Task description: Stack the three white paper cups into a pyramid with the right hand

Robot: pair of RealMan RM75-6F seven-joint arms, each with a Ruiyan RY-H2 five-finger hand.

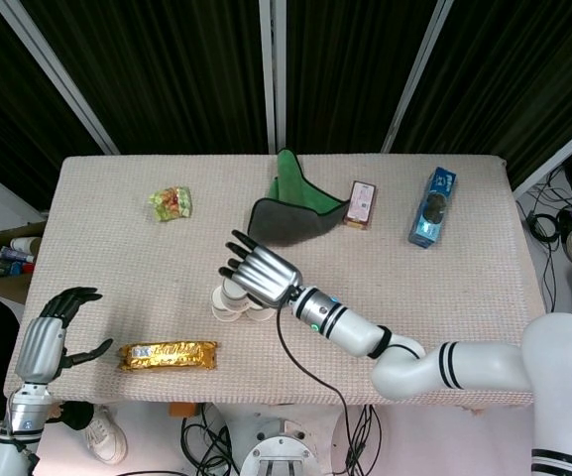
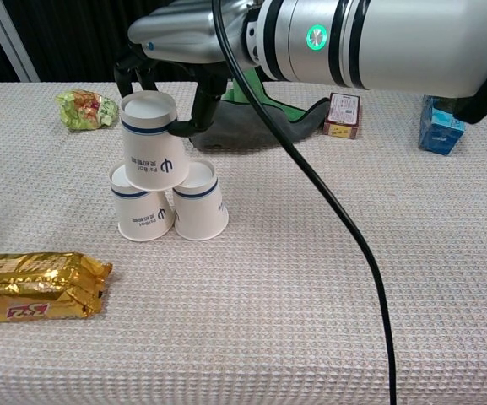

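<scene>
Two white paper cups stand upside down side by side in the chest view, the left base cup and the right base cup. A third cup sits on top across both, leaning a little. My right hand reaches over it from behind and holds it, the thumb against its right side and the fingers behind its left side. In the head view the right hand covers part of the cups. My left hand hangs off the table's left front corner, fingers apart, holding nothing.
A gold snack bar lies front left, and a green snack bag lies at the back left. A dark cloth, a brown box and a blue carton sit behind. The arm's black cable hangs over the table's middle.
</scene>
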